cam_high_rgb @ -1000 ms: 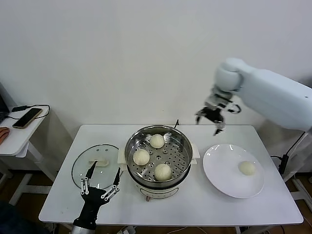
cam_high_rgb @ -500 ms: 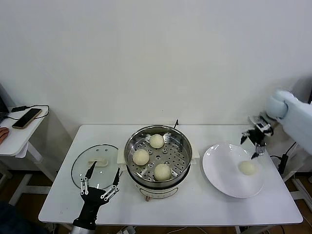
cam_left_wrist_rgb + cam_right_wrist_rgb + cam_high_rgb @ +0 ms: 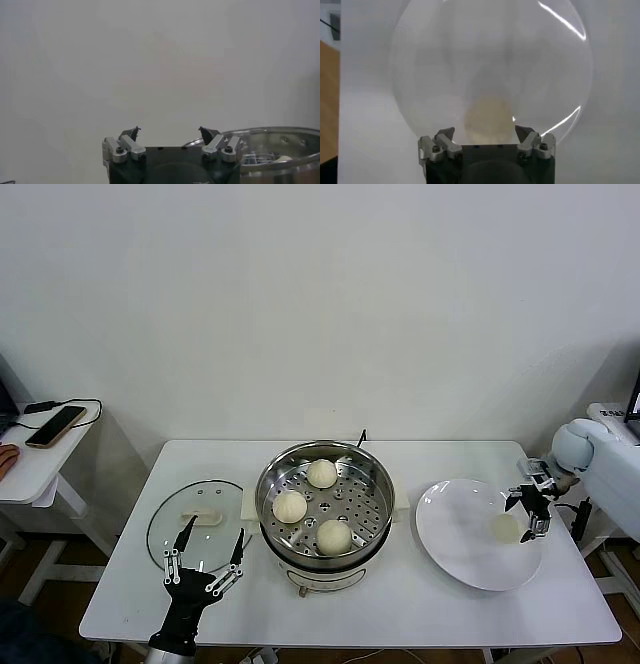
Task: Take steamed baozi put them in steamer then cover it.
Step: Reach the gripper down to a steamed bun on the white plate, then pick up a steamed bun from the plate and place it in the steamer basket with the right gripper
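Item 1, left: my left gripper [image 3: 208, 562], jaws apart and empty, parked at the desk's [image 3: 120, 604] front left edge, just in front of the glass lid [image 3: 196, 524], which lies flat near the left edge.

Item 2, centre: the steamer [image 3: 325, 502], uncovered, near the desk's middle. Three steamed baozi [image 3: 334, 536] sit apart on its perforated tray.

Item 3, right: white plate [image 3: 455, 554] toward the right edge, carrying the fourth bun [image 3: 503, 527].

Item 4, far right: my right gripper [image 3: 530, 504]. A second ago it hung high to the right of the steamer; it has since swung out and dropped to the plate's right rim, jaws spread wide, bun centred just ahead of them in the wrist view.

Assessment: three of four loaded; I judge the last pickup imminent, lid to follow.
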`<state>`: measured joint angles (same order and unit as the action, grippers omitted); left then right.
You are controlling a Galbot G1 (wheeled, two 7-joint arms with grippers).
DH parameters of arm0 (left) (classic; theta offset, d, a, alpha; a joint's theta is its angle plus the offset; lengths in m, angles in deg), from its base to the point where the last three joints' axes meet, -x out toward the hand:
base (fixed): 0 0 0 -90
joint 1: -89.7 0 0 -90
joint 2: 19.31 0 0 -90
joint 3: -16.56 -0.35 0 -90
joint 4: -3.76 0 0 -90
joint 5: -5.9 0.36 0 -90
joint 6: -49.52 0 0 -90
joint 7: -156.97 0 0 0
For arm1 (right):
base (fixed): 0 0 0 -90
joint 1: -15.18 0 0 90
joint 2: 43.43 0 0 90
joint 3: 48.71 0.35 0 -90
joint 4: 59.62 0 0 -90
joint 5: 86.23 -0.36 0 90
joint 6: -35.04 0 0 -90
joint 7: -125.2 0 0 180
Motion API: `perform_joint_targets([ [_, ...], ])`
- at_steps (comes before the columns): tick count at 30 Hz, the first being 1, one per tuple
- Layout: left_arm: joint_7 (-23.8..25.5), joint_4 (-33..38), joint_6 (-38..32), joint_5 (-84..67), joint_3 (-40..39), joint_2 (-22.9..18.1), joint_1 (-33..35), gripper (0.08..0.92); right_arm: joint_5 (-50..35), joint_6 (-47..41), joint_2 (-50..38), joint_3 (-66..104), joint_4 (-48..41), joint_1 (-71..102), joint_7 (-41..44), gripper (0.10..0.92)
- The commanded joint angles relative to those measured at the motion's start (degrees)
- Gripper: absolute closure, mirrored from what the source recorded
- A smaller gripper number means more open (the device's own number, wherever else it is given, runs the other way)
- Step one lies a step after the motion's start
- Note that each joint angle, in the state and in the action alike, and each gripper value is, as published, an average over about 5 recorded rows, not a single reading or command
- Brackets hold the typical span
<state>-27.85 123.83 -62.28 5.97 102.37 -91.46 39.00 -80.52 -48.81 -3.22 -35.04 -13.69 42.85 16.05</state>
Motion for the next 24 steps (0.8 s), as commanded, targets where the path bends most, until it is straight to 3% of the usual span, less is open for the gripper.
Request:
perform_joint_targets([
  [1,-0.02,0.08,0.05,0.04,0.02,-0.09,-0.01,0.177,0.52,-0.25,1.4,2.48,-2.9,3.08,-3.16,0.203],
  [8,-0.02,0.14,-0.05,0.06,0.31,-0.32,0.17,0.177,0.63,-0.21,2.06,2.47,-3.27,3.15,-3.19,0.216],
  [14,-0.01,0.4,-0.07,0.2,0.37,-0.55,0.32,0.177,0.43,-0.15,1.25,2.31,-0.92,1.5,-2.2,0.322],
  [19,0.0,0.84,-0.02,0.24,0.35,-0.45,0.38,0.177,-1.26,-0.35,-0.96,-3.22,6.73,-9.1,4.36,0.352],
  [24,-0.01,1.2,-0.07,0.22,0.21,0.05,0.35,0.177,-10.68,-3.64,-0.07,-18.21,16.11,-28.08,12.72,0.355],
])
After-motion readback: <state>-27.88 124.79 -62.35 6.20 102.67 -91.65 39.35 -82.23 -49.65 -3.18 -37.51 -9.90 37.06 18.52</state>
